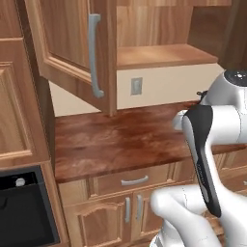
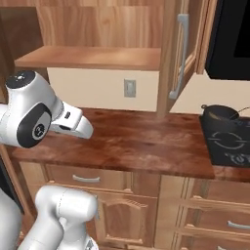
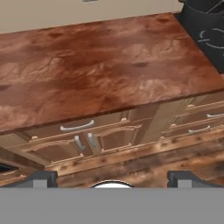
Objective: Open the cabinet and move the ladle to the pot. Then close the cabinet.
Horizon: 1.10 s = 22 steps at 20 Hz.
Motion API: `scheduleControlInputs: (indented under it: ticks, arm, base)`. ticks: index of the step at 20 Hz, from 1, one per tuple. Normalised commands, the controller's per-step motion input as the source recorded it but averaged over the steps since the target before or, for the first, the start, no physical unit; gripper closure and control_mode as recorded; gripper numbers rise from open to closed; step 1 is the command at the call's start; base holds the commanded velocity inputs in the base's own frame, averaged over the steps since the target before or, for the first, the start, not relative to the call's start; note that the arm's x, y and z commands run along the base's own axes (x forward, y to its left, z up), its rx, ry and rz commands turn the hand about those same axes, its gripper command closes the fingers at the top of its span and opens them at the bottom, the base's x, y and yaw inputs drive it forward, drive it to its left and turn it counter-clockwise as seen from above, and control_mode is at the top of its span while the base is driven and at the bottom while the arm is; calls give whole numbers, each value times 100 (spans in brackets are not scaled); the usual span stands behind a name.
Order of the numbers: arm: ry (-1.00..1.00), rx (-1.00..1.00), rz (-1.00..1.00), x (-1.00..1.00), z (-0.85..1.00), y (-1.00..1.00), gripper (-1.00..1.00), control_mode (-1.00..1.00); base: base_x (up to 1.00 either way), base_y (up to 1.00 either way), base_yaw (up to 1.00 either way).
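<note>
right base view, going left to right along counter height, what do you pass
robot arm → wall outlet → open cabinet door with its grey handle → pot on the cooktop

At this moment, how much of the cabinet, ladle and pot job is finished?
Done: both doors of the cabinet stand open, shelf bare; a thin handle sticks out of the pot, likely the ladle. In hand: nothing; the gripper is open over the counter. Left: closing the cabinet.

a kitchen: wooden cabinet (image 1: 72, 43), brown counter (image 2: 132, 141), stove (image 2: 229, 141), pot (image 2: 218, 114).
</note>
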Motion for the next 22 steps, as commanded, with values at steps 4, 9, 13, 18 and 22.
scheduleControlInputs:
  ticks: [4, 9, 13, 18, 22]
  arm:
    - [0, 0, 0, 0, 0, 0, -100, 100]
    - [0, 0, 0, 0, 0, 0, -100, 100]
    - [0, 0, 0, 0, 0, 0, -100, 100]
    - [0, 0, 0, 0, 0, 0, -100, 100]
    - [0, 0, 0, 0, 0, 0, -100, 100]
  base:
    - [38, -17, 23]
    - [40, -20, 21]
    - [46, -25, 15]
    - [46, -24, 9]
    - [39, -40, 2]
